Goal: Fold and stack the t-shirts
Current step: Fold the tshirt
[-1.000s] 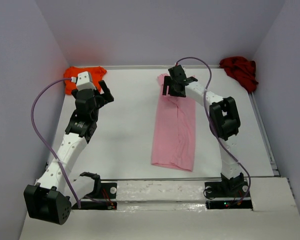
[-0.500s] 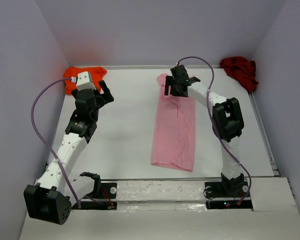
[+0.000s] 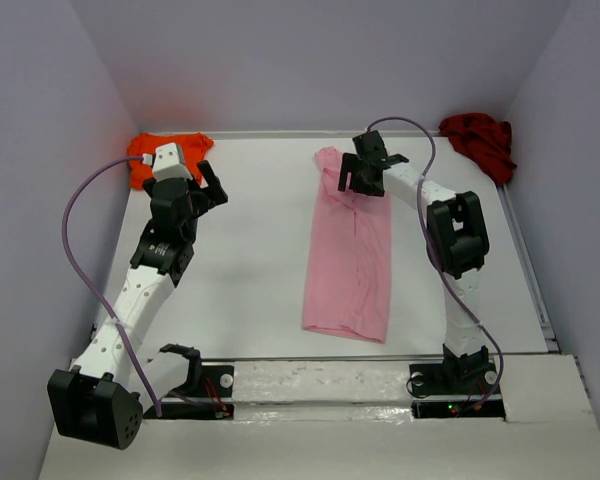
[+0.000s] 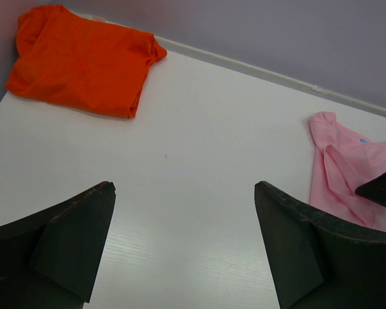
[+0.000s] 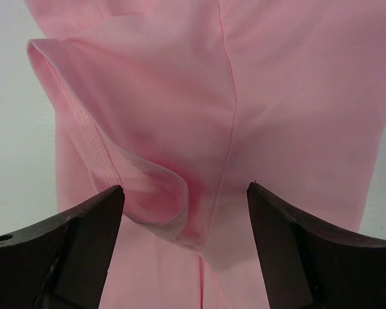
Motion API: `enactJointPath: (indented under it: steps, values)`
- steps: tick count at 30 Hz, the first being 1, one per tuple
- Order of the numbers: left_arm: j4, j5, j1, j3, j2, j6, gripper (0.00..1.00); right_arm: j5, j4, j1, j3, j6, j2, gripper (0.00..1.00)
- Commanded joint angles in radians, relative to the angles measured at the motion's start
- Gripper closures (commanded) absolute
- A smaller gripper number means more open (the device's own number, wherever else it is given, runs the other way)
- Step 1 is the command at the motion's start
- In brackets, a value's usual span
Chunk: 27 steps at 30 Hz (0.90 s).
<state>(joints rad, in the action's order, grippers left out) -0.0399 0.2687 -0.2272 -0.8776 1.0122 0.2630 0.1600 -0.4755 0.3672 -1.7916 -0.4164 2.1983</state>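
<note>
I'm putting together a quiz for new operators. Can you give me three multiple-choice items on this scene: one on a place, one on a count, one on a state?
1. Where does the bright orange cloth t-shirt lie?
A) at the far left corner of the white table
B) at the far right corner
C) between the arm bases

2. How many t-shirts show in the top view?
A) two
B) three
C) four

3. How does the right tool stand over the light pink cloth t-shirt?
A) shut on the cloth
B) open
C) out of view

Answers:
1 A: it sits by the left wall at the far edge.
2 B: the orange one, the pink one and a crumpled dark red cloth t-shirt.
3 B: the right wrist view shows its jaws well apart, with the pink cloth below them.
</note>
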Motion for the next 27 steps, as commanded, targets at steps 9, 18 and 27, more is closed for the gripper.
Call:
enactJointPath:
  steps: [9,18,27]
  values:
    - [-0.032,0.000,0.006,-0.029,-0.026,-0.002,0.01,-0.100,0.061,-0.005,-0.032,-0.027,0.054,0.18]
    - [-0.031,-0.003,0.008,-0.034,-0.021,-0.001,0.01,-0.073,0.063,-0.005,-0.018,0.004,-0.003,0.18]
    - [-0.032,-0.002,0.009,-0.032,-0.023,-0.002,0.01,-0.054,0.040,-0.005,-0.026,0.013,-0.038,0.18]
